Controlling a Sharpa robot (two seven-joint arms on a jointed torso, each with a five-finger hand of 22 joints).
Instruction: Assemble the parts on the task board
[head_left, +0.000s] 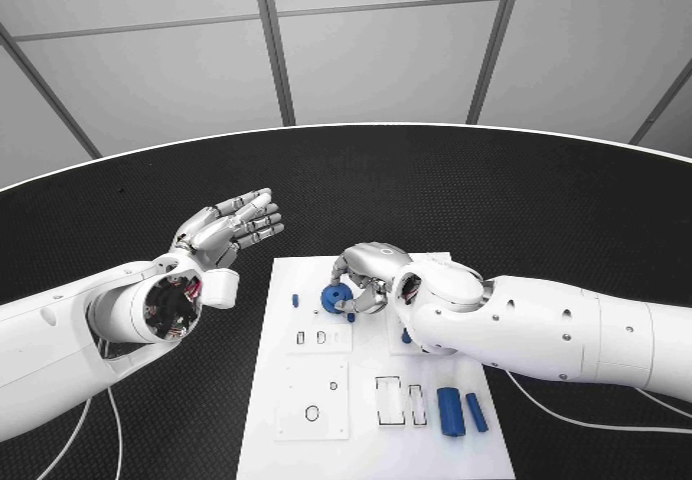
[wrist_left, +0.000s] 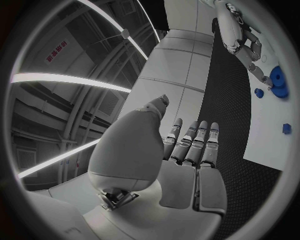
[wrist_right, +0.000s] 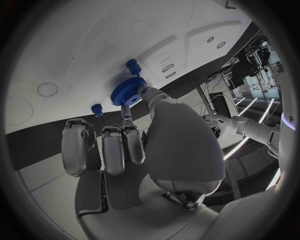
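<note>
We log the black table (head_left: 476, 190) carrying the white task board (head_left: 361, 440), which runs lengthwise from 12 to 6 o'clock. The board's cut-out slots (head_left: 389, 398) near its 6 o'clock end hold nothing. Two blue bars (head_left: 460, 411) lie side by side at about 5 o'clock on the board, long axes running 12 to 6. The left hand (head_left: 231, 228) hovers off the board at 10 o'clock, fingers straight and apart, holding nothing. The right hand (head_left: 372, 272) pinches a blue gear (head_left: 336, 297) over the board's 12 o'clock end, its toothed disc lying roughly flat. A small blue peg (head_left: 296, 299) stands at 9 o'clock of the gear.
</note>
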